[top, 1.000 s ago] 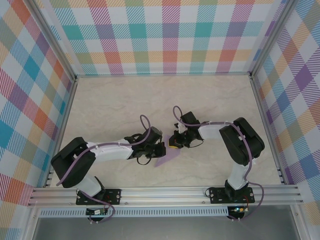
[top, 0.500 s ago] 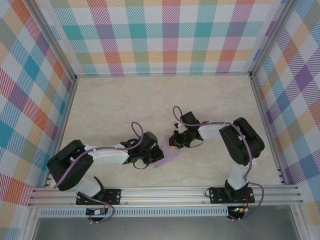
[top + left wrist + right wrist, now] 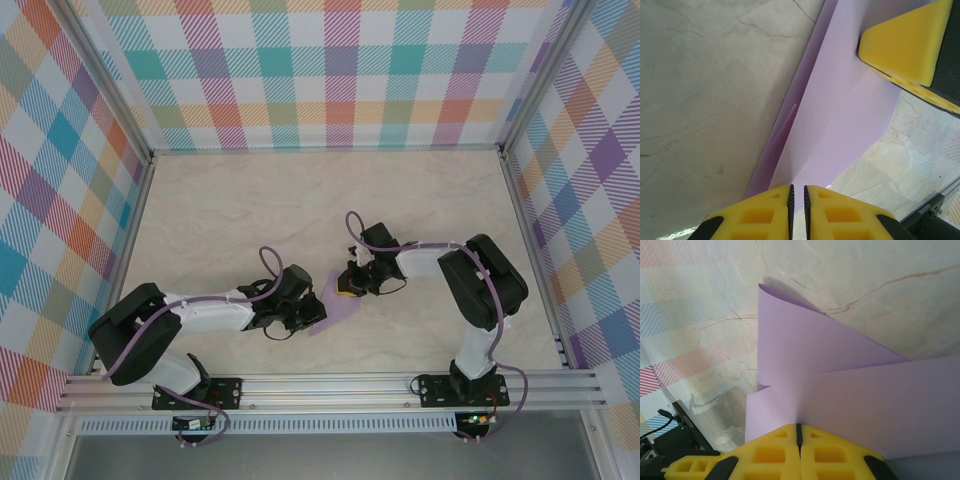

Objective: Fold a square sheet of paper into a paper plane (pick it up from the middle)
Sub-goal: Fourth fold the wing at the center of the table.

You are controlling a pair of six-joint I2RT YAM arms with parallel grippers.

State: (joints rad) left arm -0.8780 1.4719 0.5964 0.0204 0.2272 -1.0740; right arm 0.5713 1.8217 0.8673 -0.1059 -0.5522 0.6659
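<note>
Crowding the paper (image 3: 840, 125): right gripper (image 3: 799, 426).

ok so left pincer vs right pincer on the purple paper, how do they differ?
Jaws: the right pincer is pressed shut to a hairline seam with the lilac paper running into it; the left pincer shows a small pale gap, grip unclear. Place: from above, the left pincer sits at the paper's left edge, the right pincer at its far side. Shared: yellow fingers, both low at the paper.
</note>
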